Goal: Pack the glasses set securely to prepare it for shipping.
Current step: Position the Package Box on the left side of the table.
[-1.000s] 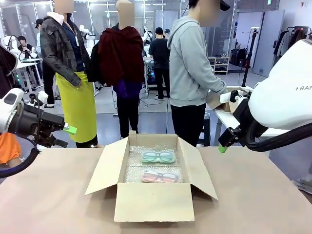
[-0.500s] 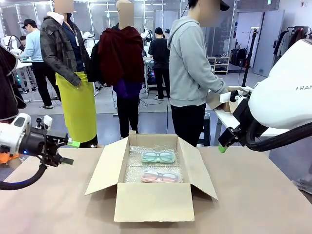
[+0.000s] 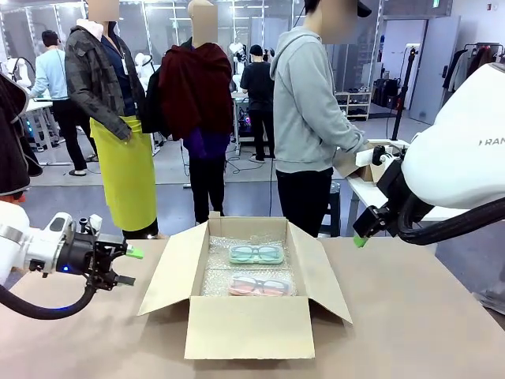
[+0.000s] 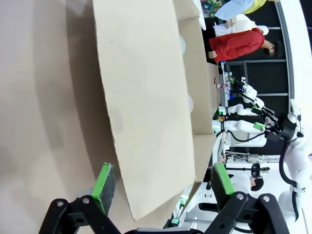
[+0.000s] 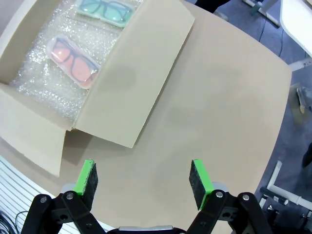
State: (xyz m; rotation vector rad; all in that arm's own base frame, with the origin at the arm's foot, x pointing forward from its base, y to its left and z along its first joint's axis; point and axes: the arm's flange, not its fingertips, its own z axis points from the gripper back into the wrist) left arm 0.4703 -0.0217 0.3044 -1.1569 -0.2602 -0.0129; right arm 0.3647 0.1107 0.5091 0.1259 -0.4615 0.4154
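While both cases (image 3: 256,268) lie boxed, left hand (image 3: 126,266) hovers beside.

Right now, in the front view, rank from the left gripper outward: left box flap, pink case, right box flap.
From the left gripper, which is open:
1. Left box flap, right beside it.
2. Pink case, inside the box, on bubble wrap.
3. Right box flap, far side.

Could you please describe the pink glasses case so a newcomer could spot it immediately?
Find the open cardboard box mid-table, lined with bubble wrap. Two flat cases lie inside; the pink case is nearer the robot, the mint-green case farther away.
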